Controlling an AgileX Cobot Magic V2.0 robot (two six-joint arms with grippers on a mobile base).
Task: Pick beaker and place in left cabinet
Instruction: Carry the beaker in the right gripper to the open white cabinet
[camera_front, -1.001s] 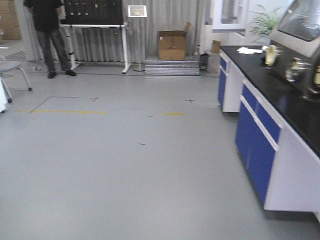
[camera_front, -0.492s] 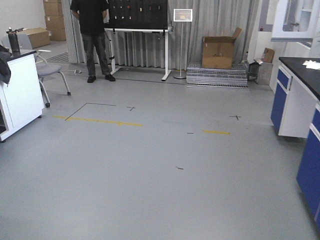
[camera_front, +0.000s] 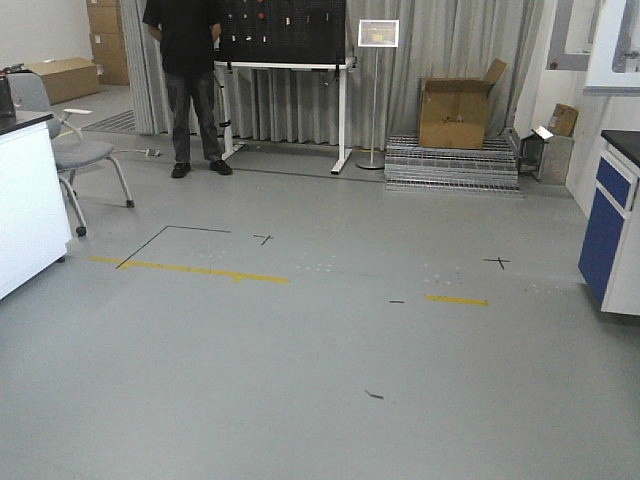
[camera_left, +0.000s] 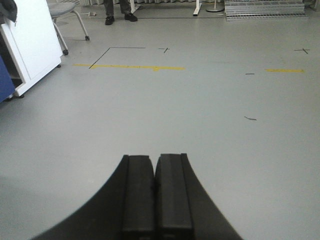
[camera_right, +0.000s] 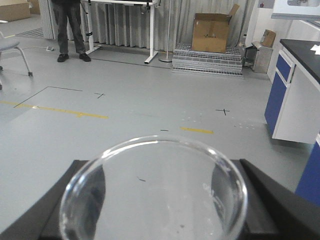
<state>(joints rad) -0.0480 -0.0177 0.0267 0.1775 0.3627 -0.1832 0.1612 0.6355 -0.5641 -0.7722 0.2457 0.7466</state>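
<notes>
So the front view has swung round to the left over the last second. The long black-topped counter (camera_front: 612, 215) that filled the right side is now just a sliver at the edge, and it's mostly open floor (camera_front: 320, 400), with a person (camera_front: 190, 80), a chair (camera_front: 85, 152) and a white unit (camera_front: 25, 200) coming in on the left. Looks to me like the base is turning away from the bench to go find the left cabinet, which I can't spot in any view yet. The beaker (camera_right: 152, 192) is sitting upright in the right gripper (camera_right: 155, 212), with a dark finger pressed against each side, so the pick looks done. The left gripper (camera_left: 155, 175) is empty, its pads pressed together, pointing at bare floor. It's a carry leg, basically, so the thing to watch is the glass slipping.
</notes>
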